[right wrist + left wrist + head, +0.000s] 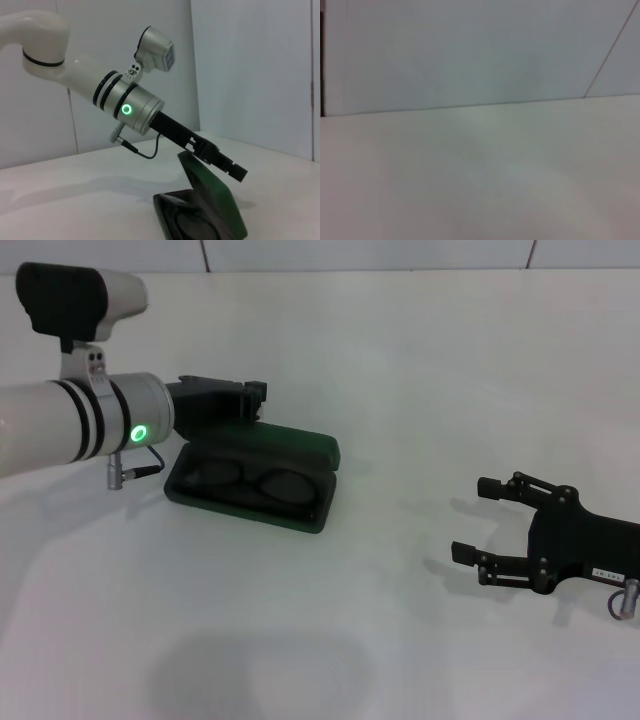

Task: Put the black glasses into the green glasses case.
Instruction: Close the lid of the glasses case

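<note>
The black glasses (250, 483) lie inside the open green glasses case (300, 502) on the white table (400, 360), lid raised. The left gripper (252, 400) sits at the lid's back edge; whether its grasp is closed or released I cannot tell. The right gripper (478, 519) hovers well apart above the table, fingers spread and holding nothing.
</note>
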